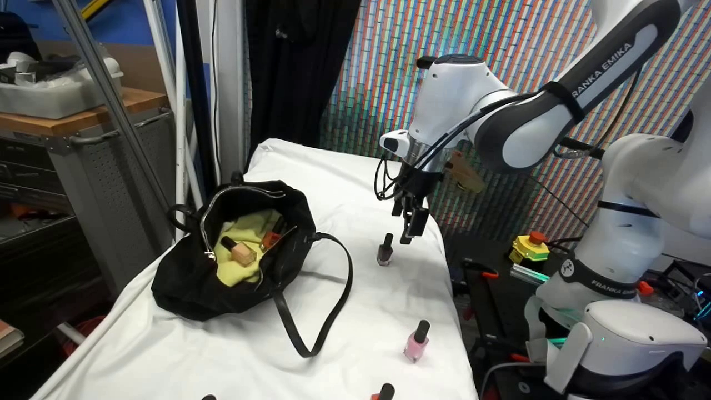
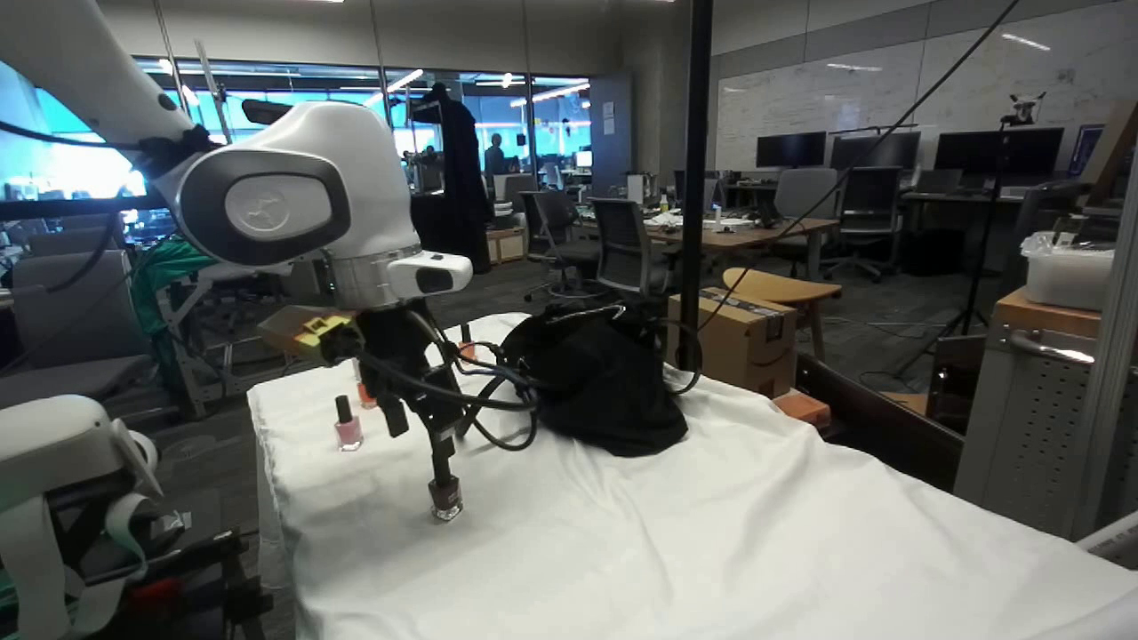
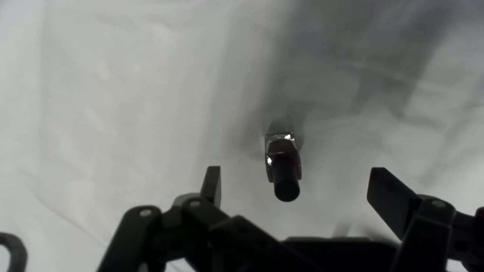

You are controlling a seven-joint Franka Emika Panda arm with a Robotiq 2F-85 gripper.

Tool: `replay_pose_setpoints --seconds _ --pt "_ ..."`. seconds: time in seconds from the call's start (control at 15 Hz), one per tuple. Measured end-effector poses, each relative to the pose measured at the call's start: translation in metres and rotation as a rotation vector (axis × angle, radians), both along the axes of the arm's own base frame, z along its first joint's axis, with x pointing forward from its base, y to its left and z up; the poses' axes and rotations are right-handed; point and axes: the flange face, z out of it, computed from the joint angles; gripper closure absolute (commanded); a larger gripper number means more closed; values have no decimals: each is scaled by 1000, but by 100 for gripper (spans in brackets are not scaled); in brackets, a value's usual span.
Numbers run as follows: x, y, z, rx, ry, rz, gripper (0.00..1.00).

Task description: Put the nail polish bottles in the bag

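Pincer (image 3: 295, 179) spread wide, hanging near dark bottle (image 3: 282, 158), which shows between fingers (image 3: 214, 185) in wrist view and stands upright on white cloth (image 1: 377, 300). Black bag (image 1: 189, 291) gaping, peach bottle (image 1: 243, 254) and orange-red bottle (image 1: 270, 240) inside against yellow-green interior (image 1: 233, 272)! Pink bottle (image 1: 415, 344) upright on cloth too; red bottle (image 1: 385, 392) cut off at bottom edge in exterior view.

My gripper (image 3: 297, 179) looks matt, its 2 fingers (image 3: 393, 200) smooth; my arm (image 1: 447, 100) is smooth with a soft sheen, its collar (image 2: 357, 283) metal. The dark bottle (image 3: 281, 147) is glossy like glass, its cap (image 3: 286, 190) smooth. The bag (image 1: 189, 294) is dull cloth with a shiny metal zip (image 1: 210, 255), a cloth lining (image 1: 230, 273) and a smooth strap (image 1: 288, 328). The sheet (image 1: 377, 311) is matt, creased cloth. The bench top (image 1: 139, 101) is wood, the tub (image 1: 53, 103) plastic, the box (image 2: 733, 347) cardboard.
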Motion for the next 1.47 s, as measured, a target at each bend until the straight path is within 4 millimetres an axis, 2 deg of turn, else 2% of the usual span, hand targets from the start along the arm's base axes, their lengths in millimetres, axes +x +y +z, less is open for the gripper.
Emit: replay_pose_setpoints --seconds 0.27,0.73,1.47 --pt "2 -12 -16 56 17 70 0" --pt "1 -16 -30 102 43 161 0" --pt "8 5 -71 67 58 227 0"
